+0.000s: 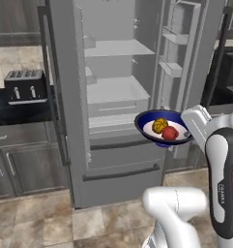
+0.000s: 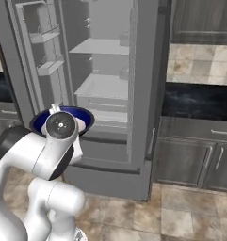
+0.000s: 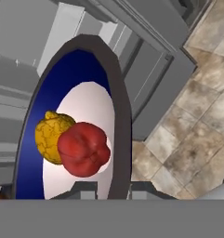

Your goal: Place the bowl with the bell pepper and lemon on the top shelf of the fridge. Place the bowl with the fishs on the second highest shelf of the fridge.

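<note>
A blue bowl (image 1: 152, 130) with a white inside hangs in front of the open fridge (image 1: 113, 181), about level with the drawers under the shelves. In it lie the lemon (image 1: 160, 125) and the red bell pepper (image 1: 170, 133). My gripper (image 1: 188, 133) is shut on the bowl's right rim. In the hand view the bowl (image 3: 92, 69) is tilted, and its dark rim runs between the fingertips of the gripper (image 3: 112, 188); the lemon (image 3: 48, 135) touches the pepper (image 3: 84, 148). The top shelf (image 1: 118, 47) is bare, as is the shelf below it (image 1: 115, 89). The bowl with the fishs is out of view.
The fridge's right door (image 1: 178, 48) stands open with bins on its inside. A black toaster (image 1: 25, 86) sits on the dark counter at the left. Another dark counter (image 2: 195, 101) with wooden cabinets flanks the fridge on the right. Tiled floor (image 1: 50, 218) lies in front.
</note>
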### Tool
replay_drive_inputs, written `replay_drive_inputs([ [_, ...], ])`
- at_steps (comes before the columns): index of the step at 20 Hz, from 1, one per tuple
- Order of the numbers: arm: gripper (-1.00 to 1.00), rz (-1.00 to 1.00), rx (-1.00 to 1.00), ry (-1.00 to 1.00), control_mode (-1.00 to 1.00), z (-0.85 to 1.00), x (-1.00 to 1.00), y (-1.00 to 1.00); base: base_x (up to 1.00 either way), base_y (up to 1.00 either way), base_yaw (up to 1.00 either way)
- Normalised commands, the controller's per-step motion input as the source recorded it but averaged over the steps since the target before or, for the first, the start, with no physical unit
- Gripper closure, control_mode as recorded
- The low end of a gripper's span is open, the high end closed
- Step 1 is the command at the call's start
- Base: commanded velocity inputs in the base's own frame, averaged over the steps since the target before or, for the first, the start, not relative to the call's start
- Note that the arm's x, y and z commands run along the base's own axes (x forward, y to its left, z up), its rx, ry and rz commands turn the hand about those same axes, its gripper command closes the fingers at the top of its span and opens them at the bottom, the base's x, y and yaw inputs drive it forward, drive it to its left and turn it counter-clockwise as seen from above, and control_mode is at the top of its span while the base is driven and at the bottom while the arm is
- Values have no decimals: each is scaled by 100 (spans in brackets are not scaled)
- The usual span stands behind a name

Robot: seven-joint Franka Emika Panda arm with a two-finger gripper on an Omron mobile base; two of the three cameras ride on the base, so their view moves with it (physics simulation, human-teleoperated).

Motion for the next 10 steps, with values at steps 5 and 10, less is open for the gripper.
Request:
replay_drive_inputs([
  [5,100,0,0,0,100,0,0,0,64,0,0],
  [10,100,0,0,0,100,0,0,0,48,1,0],
])
